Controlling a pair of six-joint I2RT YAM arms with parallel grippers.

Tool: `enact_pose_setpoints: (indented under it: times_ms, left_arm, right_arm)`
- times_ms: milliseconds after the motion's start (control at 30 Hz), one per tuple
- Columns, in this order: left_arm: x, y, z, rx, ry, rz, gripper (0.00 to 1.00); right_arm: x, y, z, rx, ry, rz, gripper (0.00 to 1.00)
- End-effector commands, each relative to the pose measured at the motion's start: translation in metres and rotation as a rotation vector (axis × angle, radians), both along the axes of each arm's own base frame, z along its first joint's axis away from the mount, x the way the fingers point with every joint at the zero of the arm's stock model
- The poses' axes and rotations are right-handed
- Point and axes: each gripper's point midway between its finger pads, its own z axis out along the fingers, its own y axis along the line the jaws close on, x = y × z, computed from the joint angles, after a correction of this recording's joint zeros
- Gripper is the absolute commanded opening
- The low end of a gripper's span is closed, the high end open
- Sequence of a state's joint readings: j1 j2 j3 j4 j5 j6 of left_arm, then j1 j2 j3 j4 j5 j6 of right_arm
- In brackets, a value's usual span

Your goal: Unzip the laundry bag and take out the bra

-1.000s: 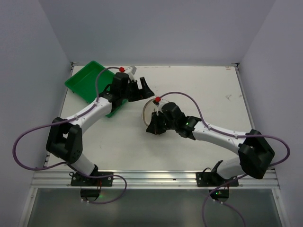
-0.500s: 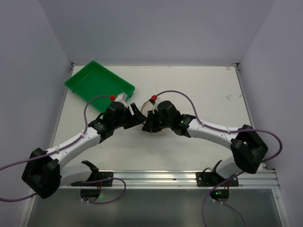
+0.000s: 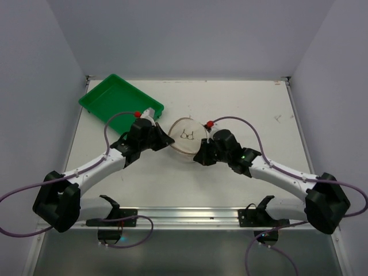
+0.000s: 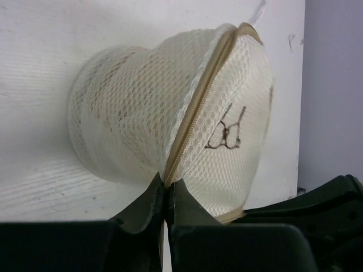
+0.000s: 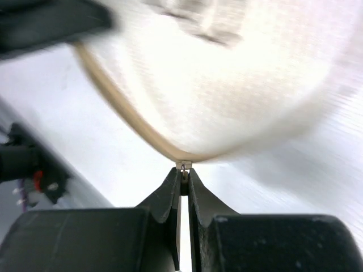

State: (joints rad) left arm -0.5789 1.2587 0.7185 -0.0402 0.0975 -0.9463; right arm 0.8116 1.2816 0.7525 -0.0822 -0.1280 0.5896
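The laundry bag (image 3: 184,147), a round white mesh drum with a black mark on its lid, lies mid-table between both arms. My left gripper (image 3: 170,142) is at its left side. In the left wrist view this gripper (image 4: 166,185) is shut on the bag (image 4: 125,113) at the tan zipper seam (image 4: 195,107). My right gripper (image 3: 199,158) is at the bag's near right edge. In the right wrist view it (image 5: 181,173) is shut on the small metal zipper pull (image 5: 182,166) under the blurred bag (image 5: 227,73). The bra is hidden.
A green rectangular tray (image 3: 118,102) sits at the back left, just behind the left arm. The right arm's purple cable arcs over the table to the right of the bag. Walls close in the table at the back and on both sides.
The left arm swung from the tray to the bag and shut on its seam. The right arm drew back to the right, and the bag's marked lid came into view.
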Motion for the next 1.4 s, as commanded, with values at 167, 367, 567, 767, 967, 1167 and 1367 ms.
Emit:
enact_pose_setpoints:
  times_ms: [167,367,567,767,967,1167,1367]
  left_arm:
    - [0.044,0.039,0.008,0.186,-0.088,-0.08,0.0]
    - [0.1,0.01,0.043,0.235,-0.156,-0.192,0.14]
    - [0.122,-0.007,0.08,0.113,-0.218,-0.143,0.74]
    - [0.077,0.064,0.069,0.173,-0.177,0.156,0.96]
    - [0.016,0.054,0.037,0.047,-0.092,0.07,0.91]
    - [-0.005,0.018,0.025,-0.006,-0.063,-0.016,0.79]
    - [-0.004,0.01,0.012,0.004,-0.03,0.002,0.31]
  right_arm:
    - [-0.004,-0.061,0.002,-0.058,-0.081,-0.024,0.0]
    - [-0.016,0.01,0.03,0.071,-0.063,0.15,0.0]
    - [-0.01,0.08,0.06,0.22,-0.045,0.232,0.0]
    - [0.013,0.094,0.069,0.242,-0.085,0.17,0.0]
    - [0.013,0.095,0.056,0.217,-0.066,0.175,0.0]
    - [0.006,0.096,0.044,0.191,-0.047,0.185,0.0]
    - [0.0,0.08,0.037,0.142,-0.05,0.171,0.0]
